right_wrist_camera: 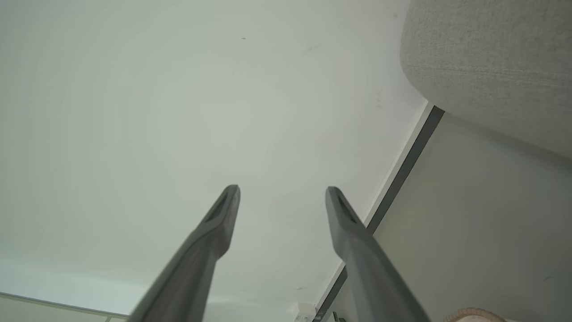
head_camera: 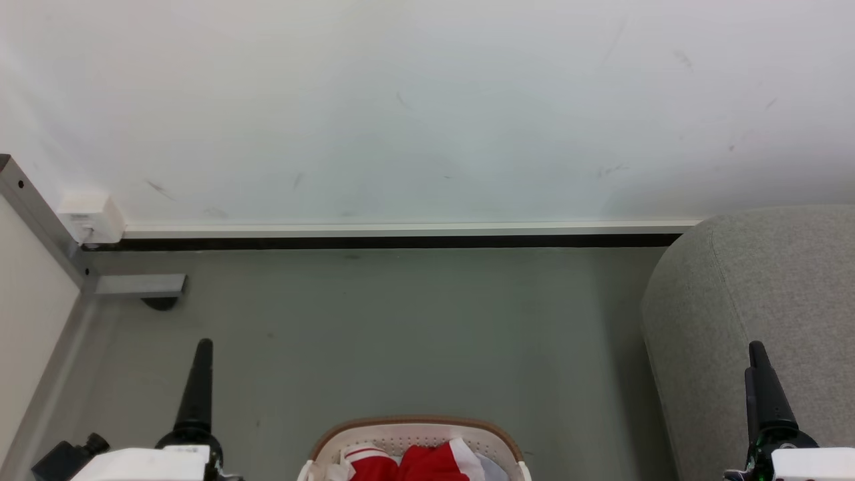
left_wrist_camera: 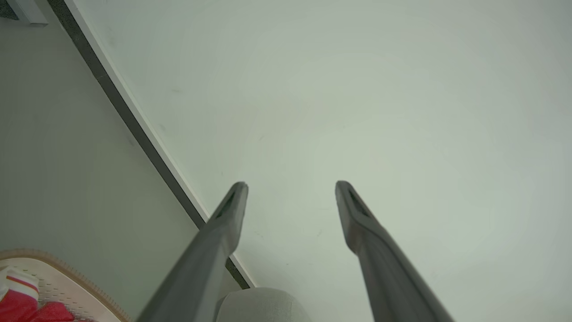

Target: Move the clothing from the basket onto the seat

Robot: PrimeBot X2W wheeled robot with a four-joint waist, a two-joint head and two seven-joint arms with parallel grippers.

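The white basket (head_camera: 417, 431) with a brown rim stands on the floor at the bottom middle of the head view, and its corner (left_wrist_camera: 58, 279) shows in the left wrist view. Red clothing (head_camera: 427, 462) with white trim lies inside it (left_wrist_camera: 18, 304). The grey seat (head_camera: 755, 300) rises at the right, and its padded edge (right_wrist_camera: 491, 62) fills the upper right of the right wrist view. My left gripper (left_wrist_camera: 290, 185) is open and empty, left of the basket (head_camera: 200, 374). My right gripper (right_wrist_camera: 282, 190) is open and empty, in front of the seat (head_camera: 761, 381).
A white wall (head_camera: 427, 100) with a dark baseboard (head_camera: 387, 242) runs across ahead. At the left stand a metal frame post (head_camera: 40, 220), a white box (head_camera: 90, 217) on the wall beside it and a metal foot (head_camera: 140, 286). Grey floor (head_camera: 401, 334) lies between basket and wall.
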